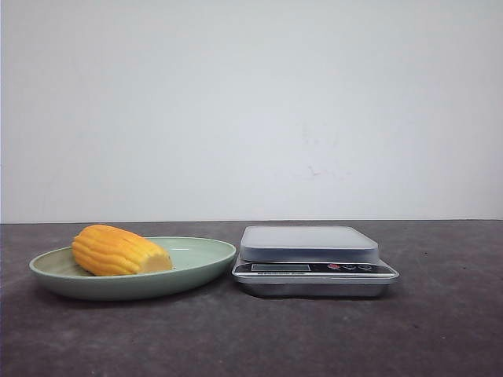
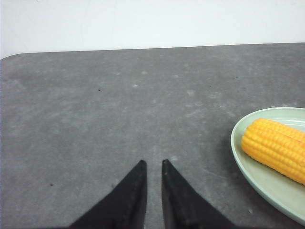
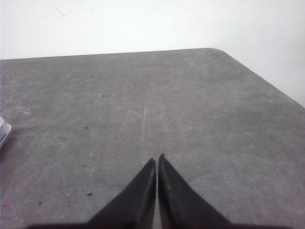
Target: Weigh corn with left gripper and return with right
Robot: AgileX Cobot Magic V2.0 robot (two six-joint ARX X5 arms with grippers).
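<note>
The corn [image 1: 122, 250], a stubby yellow-orange cob piece, lies on its side in a pale green plate [image 1: 206, 265] at the table's left. It also shows in the left wrist view [image 2: 276, 148], lying in the plate [image 2: 248, 167]. My left gripper [image 2: 153, 163] hovers low over bare table beside the plate, apart from the corn, its jaws a narrow gap apart with nothing between them. My right gripper [image 3: 157, 158] is over bare table, its jaws pressed together and empty. Neither gripper shows in the front view.
A silver kitchen scale [image 1: 314, 259] with a grey weighing platform stands just right of the plate. Its edge shows in the right wrist view [image 3: 4, 131]. The dark grey table [image 1: 251, 338] ends at a white wall behind.
</note>
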